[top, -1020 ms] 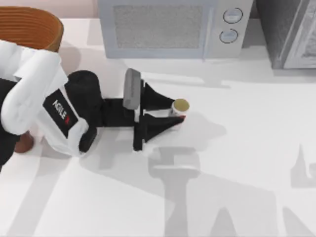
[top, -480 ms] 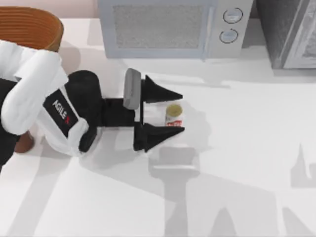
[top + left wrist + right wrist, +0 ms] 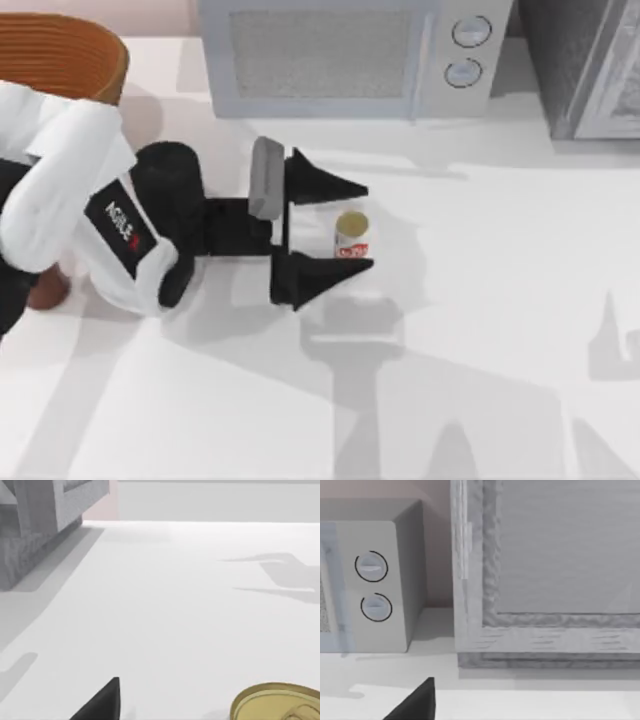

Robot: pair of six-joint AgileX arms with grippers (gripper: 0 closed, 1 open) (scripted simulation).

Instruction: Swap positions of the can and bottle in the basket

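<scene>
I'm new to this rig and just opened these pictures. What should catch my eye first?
The left gripper, fingers spread open, flanks the can, which stands upright on the white table in front of the microwave. The wicker basket sits at the table's far left corner, well apart from the can.

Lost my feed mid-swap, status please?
Left pincer open, straddling the can, not touching. Can upright on the table, outside the basket. Right pincer's state unclear. Nothing in the way.
</scene>
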